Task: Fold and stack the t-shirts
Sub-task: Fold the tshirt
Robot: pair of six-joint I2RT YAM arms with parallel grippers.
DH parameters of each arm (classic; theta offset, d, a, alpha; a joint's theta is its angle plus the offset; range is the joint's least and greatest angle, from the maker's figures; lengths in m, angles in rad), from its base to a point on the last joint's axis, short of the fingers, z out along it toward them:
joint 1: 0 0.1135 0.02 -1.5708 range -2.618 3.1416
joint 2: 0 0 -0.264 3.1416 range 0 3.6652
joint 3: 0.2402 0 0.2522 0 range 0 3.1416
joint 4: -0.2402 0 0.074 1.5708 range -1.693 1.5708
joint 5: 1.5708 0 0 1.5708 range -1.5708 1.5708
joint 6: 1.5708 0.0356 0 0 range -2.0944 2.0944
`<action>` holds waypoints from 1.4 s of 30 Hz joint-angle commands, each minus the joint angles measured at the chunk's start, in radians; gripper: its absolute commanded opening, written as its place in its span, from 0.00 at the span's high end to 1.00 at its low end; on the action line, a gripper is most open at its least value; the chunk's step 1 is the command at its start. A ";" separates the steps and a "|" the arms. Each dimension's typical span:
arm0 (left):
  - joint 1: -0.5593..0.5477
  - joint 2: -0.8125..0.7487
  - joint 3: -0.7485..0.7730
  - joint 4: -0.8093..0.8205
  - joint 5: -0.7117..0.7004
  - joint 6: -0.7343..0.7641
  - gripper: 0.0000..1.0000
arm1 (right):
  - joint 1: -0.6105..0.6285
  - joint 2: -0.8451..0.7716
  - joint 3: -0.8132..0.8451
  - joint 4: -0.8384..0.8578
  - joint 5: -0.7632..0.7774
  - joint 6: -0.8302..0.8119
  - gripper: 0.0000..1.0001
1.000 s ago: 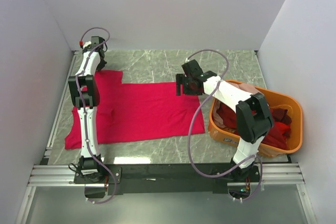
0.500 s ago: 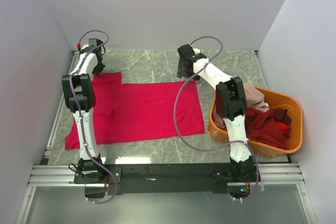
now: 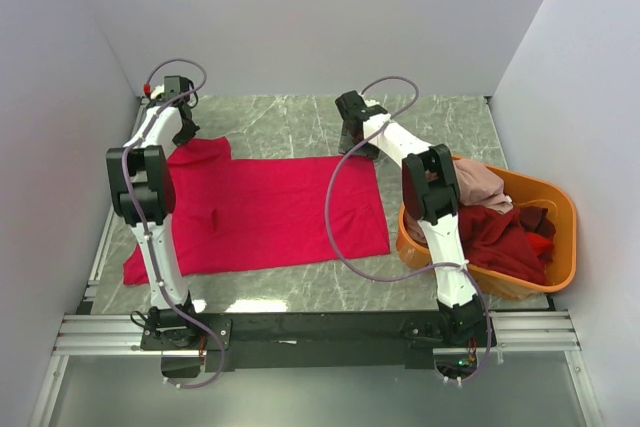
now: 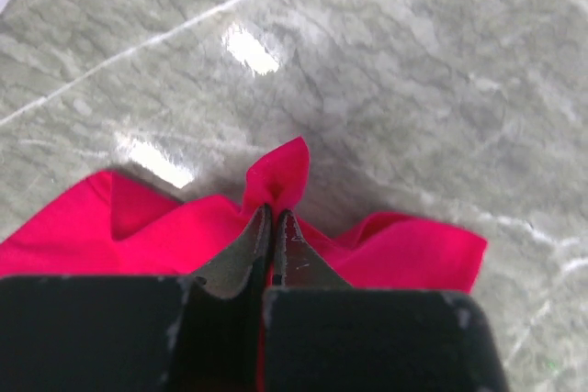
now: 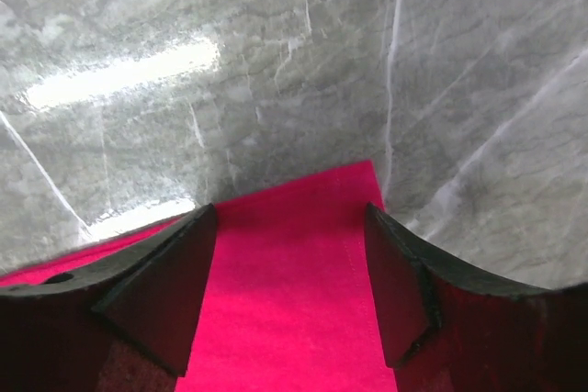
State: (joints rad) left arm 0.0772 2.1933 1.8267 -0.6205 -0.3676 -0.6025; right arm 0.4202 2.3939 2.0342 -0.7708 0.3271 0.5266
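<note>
At top centre the right pincer [image 3: 351, 145] has come, open, astride the shirt [image 3: 270, 207] corner; left pincer [image 4: 274, 216] clamps cloth, fold likely next.

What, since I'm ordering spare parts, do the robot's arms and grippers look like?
Both the left arm and right arm have white tubular links with black joint housings, and a greyish-purple cable loops loosely along each. The left gripper and right gripper have dark, tapered fingers, scuffed on the left.
</note>
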 commanded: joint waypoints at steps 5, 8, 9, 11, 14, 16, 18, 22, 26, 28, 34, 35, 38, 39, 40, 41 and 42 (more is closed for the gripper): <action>-0.024 -0.162 -0.124 0.083 0.012 0.010 1.00 | -0.006 -0.032 -0.071 0.007 0.007 0.022 0.40; -0.024 -0.205 -0.171 0.093 0.009 -0.003 1.00 | -0.003 -0.059 -0.106 0.022 0.003 0.029 0.53; -0.025 -0.220 -0.182 0.099 0.006 -0.009 1.00 | -0.004 -0.064 -0.124 0.030 0.003 0.029 0.54; -0.025 -0.234 -0.201 0.100 -0.001 -0.014 1.00 | -0.003 -0.076 -0.134 0.033 0.006 0.032 0.58; -0.027 -0.250 -0.216 0.093 -0.011 -0.023 1.00 | -0.001 -0.084 -0.137 0.039 0.004 0.035 0.68; -0.027 -0.262 -0.225 0.082 -0.014 -0.031 1.00 | 0.000 -0.087 -0.134 0.044 0.003 0.027 0.80; -0.027 -0.282 -0.237 0.082 -0.024 -0.039 1.00 | 0.009 -0.096 -0.132 0.053 0.001 0.007 0.85; -0.027 -0.337 -0.297 0.102 -0.040 -0.049 1.00 | 0.028 -0.130 -0.155 0.100 0.000 -0.036 0.91; -0.027 -0.400 -0.346 0.125 -0.071 -0.069 1.00 | 0.040 -0.179 -0.180 0.130 -0.014 -0.053 0.92; -0.027 -0.434 -0.362 0.117 -0.085 -0.082 1.00 | 0.043 -0.197 -0.204 0.139 -0.019 -0.054 0.92; -0.027 -0.538 -0.435 0.110 -0.125 -0.103 1.00 | 0.066 -0.300 -0.310 0.206 -0.023 -0.076 0.92; -0.025 -0.567 -0.451 0.110 -0.128 -0.111 1.00 | 0.071 -0.311 -0.339 0.214 -0.025 -0.088 0.92; -0.027 -0.610 -0.523 0.111 -0.120 -0.138 1.00 | 0.089 -0.352 -0.386 0.226 -0.011 -0.085 0.92; -0.027 -0.641 -0.564 0.111 -0.119 -0.149 1.00 | 0.092 -0.364 -0.399 0.231 -0.004 -0.080 0.92; -0.027 -0.658 -0.584 0.108 -0.116 -0.158 1.00 | 0.098 -0.384 -0.423 0.234 0.018 -0.071 0.92; -0.027 -0.690 -0.605 0.107 -0.113 -0.183 1.00 | 0.103 -0.395 -0.436 0.235 0.023 -0.070 0.92; -0.028 -0.707 -0.647 0.102 -0.107 -0.192 1.00 | 0.104 -0.418 -0.448 0.238 0.027 -0.068 0.92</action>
State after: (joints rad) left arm 0.0528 1.5620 1.2472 -0.5175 -0.4652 -0.7341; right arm 0.5095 2.0640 1.6215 -0.5713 0.3080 0.4549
